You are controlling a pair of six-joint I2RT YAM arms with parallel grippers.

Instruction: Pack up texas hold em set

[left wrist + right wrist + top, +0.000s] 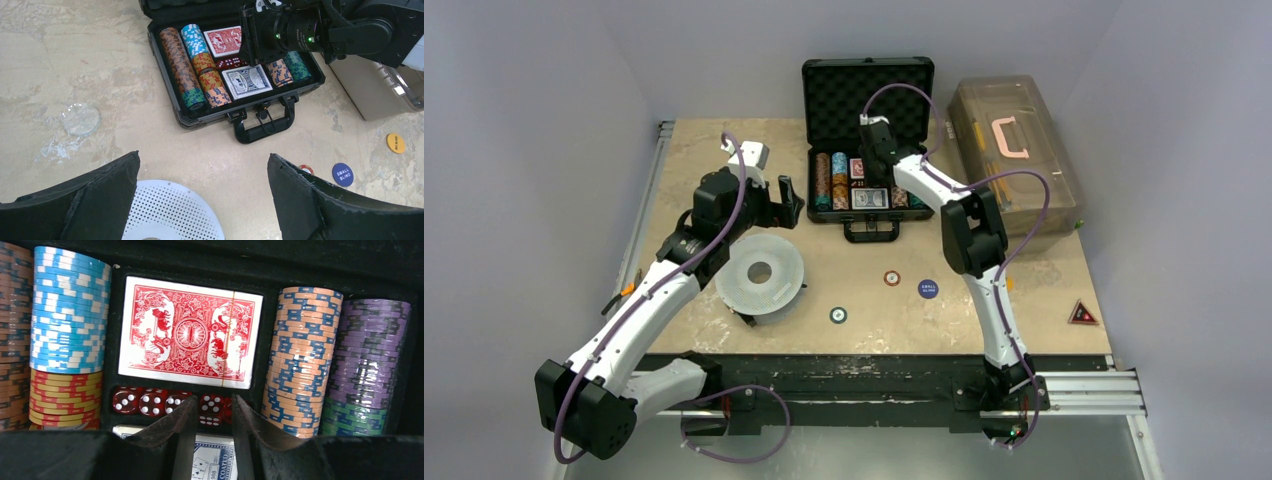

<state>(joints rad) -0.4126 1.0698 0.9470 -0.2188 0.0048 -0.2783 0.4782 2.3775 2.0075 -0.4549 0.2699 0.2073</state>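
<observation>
I see the briefcase (839,100) at the table's (714,160) twelve o'clock — toolbox (1014,170) at its three, disc (779,262) at eight, buttons (928,288) at six — chips (824,180) and decks (869,198) inside.

The top external view looks down from above and behind the arm bases, taking in the whole counter (844,270). The left wrist view sits back and high, facing across the counter toward the open briefcase (264,131), its own jaws at the bottom edge. The right wrist view hangs close over the case's tray, filled by the red card deck (190,332), which both other views share.
</observation>
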